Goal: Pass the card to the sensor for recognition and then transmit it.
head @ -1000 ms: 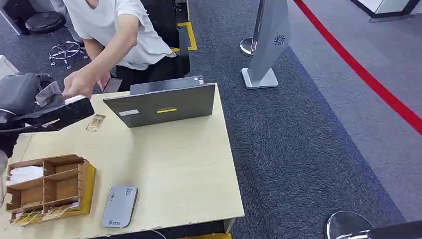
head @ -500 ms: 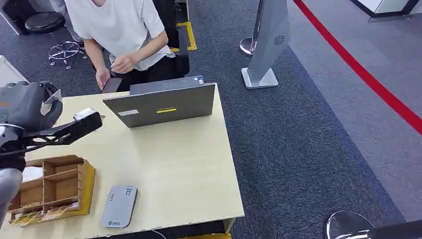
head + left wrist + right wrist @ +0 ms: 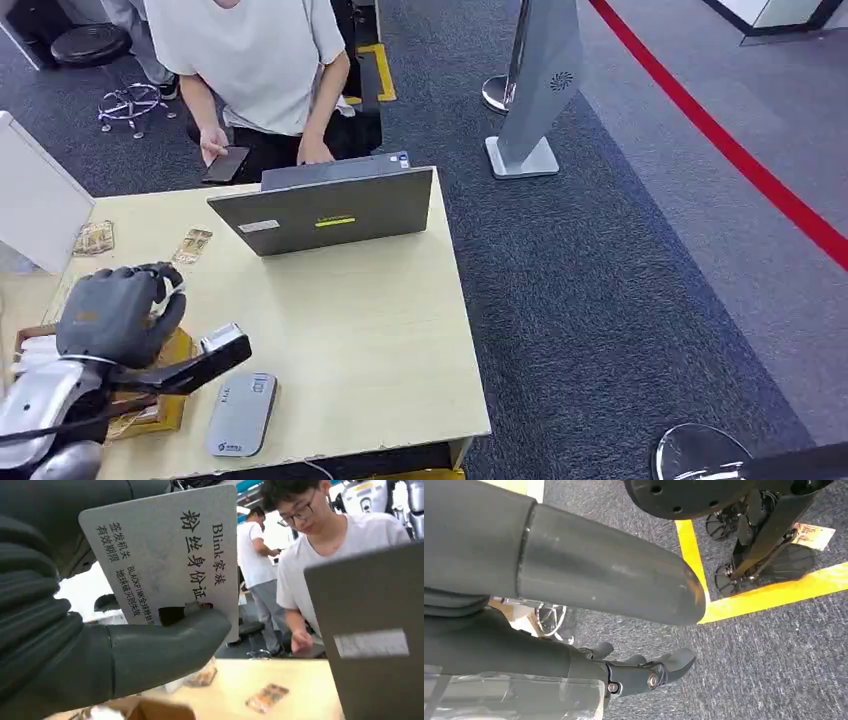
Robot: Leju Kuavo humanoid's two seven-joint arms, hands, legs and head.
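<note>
Card (image 3: pixel 165 560) in the left hand (image 3: pixel 118 312), a pale grey one printed with dark characters, is pinched between the thick thumb and the darker fingers, as the left wrist view shows plainly. From above, that hand hangs over the near left part of the wooden table (image 3: pixel 370 330), above the wooden organiser box (image 3: pixel 150 405), with the grey card reader (image 3: pixel 241 414) lying flat just beside it toward the table's front edge. The card is not on the reader yet, so I'd judge the recognition step not yet done: it has to come down over that sensor, and afterwards be handed across. A person in a white shirt (image 3: pixel 255 60) sits behind the open laptop (image 3: pixel 325 210), looking at a phone (image 3: pixel 225 163), probably the one to receive it. The right hand (image 3: pixel 644 672) hangs low by the carpet, fingers loosely curled with nothing in them. Two loose cards (image 3: pixel 143 240) lie on the table's far left.
</note>
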